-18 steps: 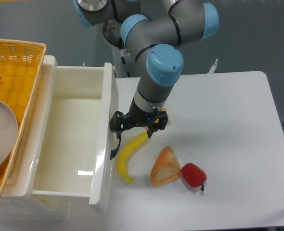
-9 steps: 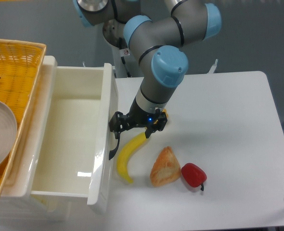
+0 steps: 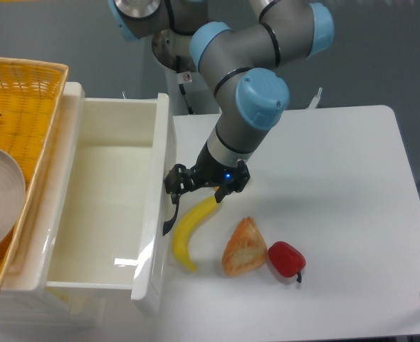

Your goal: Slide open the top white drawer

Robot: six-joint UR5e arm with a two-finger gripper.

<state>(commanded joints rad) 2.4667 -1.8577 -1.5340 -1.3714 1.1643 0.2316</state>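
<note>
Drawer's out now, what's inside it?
The top white drawer shows only its bare glossy floor with light reflections; nothing lies in the visible part. The strip beneath the yellow basket side is hidden.

one fixed camera, high up, looking steeply down on the table (image 3: 338, 214).

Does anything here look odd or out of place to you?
Nothing looks spilled or broken. The top white drawer is pulled far out and empty, with the gripper near its black handle. The banana, bread and red pepper lie loose on the table, close to the drawer front.
</note>
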